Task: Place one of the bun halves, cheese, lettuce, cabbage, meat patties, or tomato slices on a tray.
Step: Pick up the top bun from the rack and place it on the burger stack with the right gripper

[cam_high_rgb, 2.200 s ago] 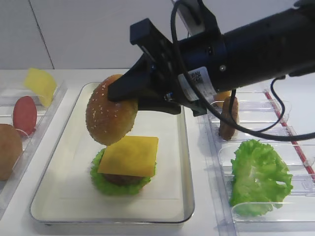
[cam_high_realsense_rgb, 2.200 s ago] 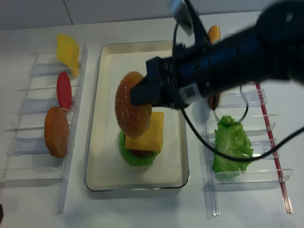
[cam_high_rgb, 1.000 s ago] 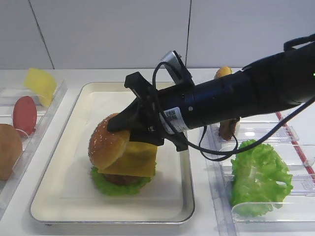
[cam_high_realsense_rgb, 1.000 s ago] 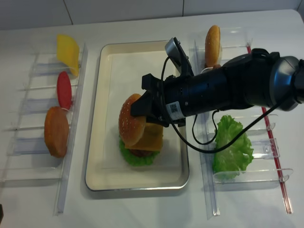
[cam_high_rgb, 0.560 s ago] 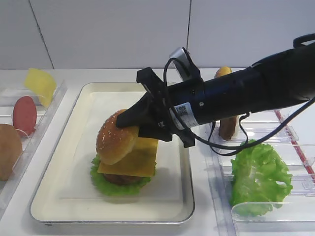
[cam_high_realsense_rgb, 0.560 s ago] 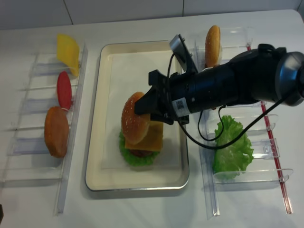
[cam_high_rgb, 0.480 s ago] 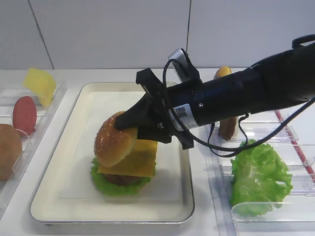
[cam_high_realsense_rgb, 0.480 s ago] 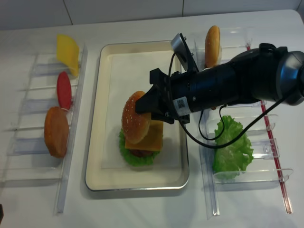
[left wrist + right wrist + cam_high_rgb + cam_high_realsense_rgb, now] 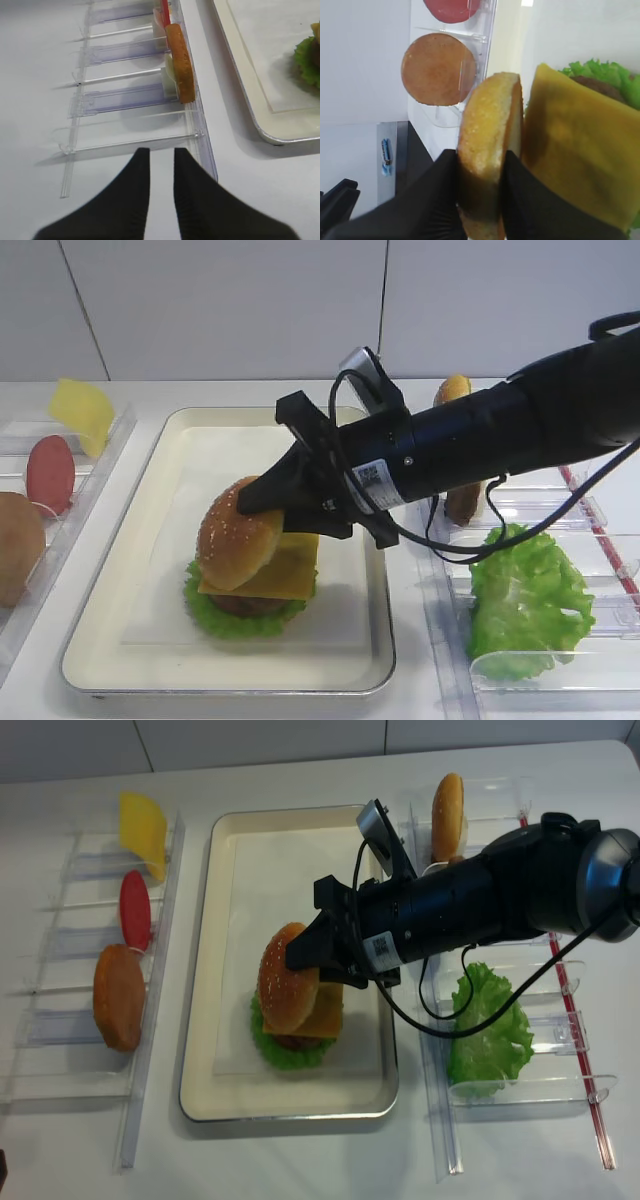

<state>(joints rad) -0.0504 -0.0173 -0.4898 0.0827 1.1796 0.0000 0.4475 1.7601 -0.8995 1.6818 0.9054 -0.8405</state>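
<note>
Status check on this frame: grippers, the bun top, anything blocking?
Right gripper shut on sesame bun top, tilted against the cheese on the tray. Left gripper nearly shut, holding nothing, off the tray. Nothing blocking.

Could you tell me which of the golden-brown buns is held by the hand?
The sesame-speckled domed bun, tilted on the yellow cheese slice; the right hand clamps it, while the others stand in holders.
</note>
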